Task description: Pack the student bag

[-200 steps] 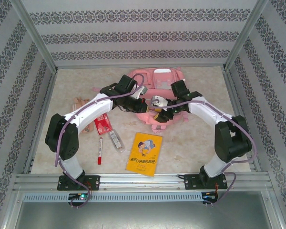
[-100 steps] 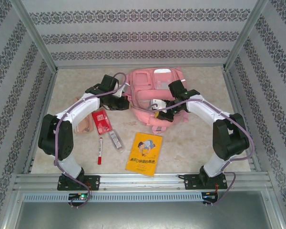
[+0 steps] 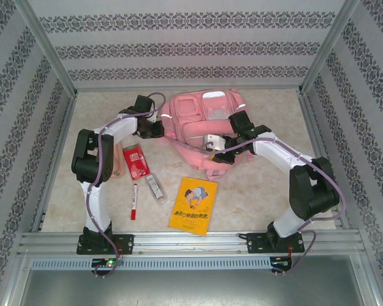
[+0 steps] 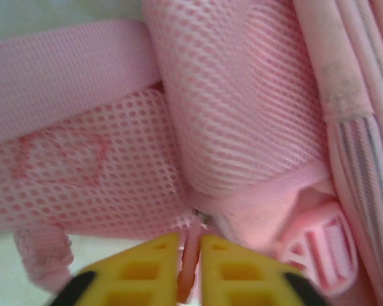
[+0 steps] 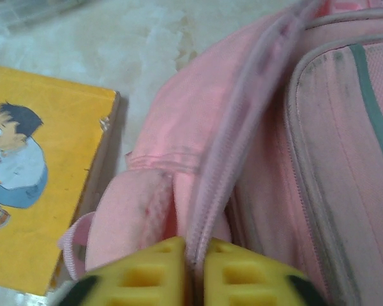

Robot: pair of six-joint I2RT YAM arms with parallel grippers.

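The student bag (image 3: 201, 118) is a large pink backpack lying flat at the back middle of the table. My left gripper (image 3: 154, 129) is at the bag's left edge. In the left wrist view its yellow fingers (image 4: 147, 268) are shut on a thin pink strip of the bag (image 4: 242, 115) beside a mesh pocket. My right gripper (image 3: 218, 154) is at the bag's near edge. Its yellow fingers (image 5: 242, 271) are shut on the zipper band of the bag (image 5: 345, 140).
A yellow book (image 3: 193, 205) lies in front of the bag, and its corner (image 5: 45, 166) sits close to the right gripper. A red packet (image 3: 138, 162), a red marker (image 3: 134, 201) and a small grey case (image 3: 156, 189) lie at the left. A peach pouch (image 3: 117, 167) lies partly behind the left arm.
The left arm has swung from above the bag out to its left edge. The bag now lies more spread out and flatter. The right gripper stays at the bag's near edge.
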